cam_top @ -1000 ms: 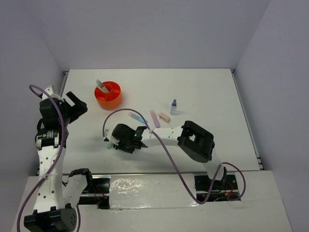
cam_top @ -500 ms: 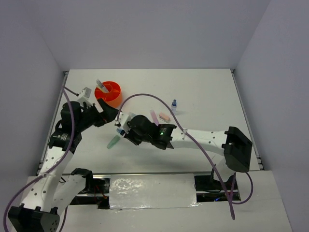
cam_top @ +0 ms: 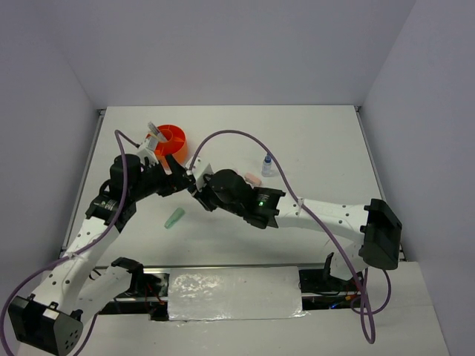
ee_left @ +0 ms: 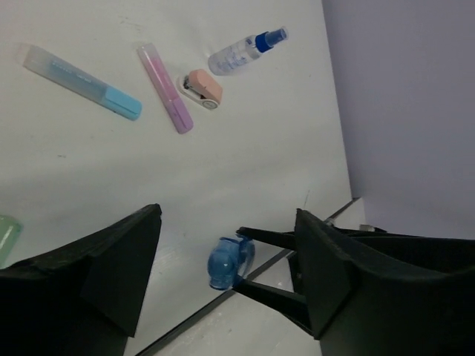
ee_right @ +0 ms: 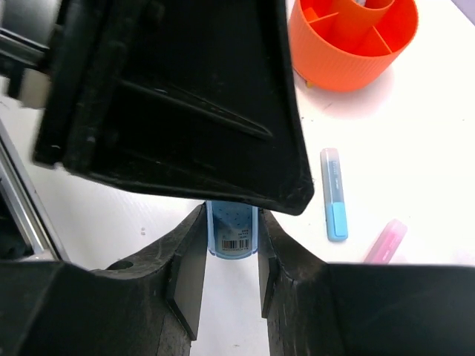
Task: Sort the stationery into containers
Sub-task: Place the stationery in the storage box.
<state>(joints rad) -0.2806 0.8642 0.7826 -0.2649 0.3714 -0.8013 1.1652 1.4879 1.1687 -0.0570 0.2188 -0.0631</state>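
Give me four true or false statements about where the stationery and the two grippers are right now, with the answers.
1. The right gripper is clamped on a blue barcoded piece. True.
2. The green marker is inside the orange organizer. False: it lies on the table, near the left arm.
3. The left gripper has its jaws apart. True.
4. The pink stapler sits in a compartment of the organizer. False: it is on the table beside the pink marker.
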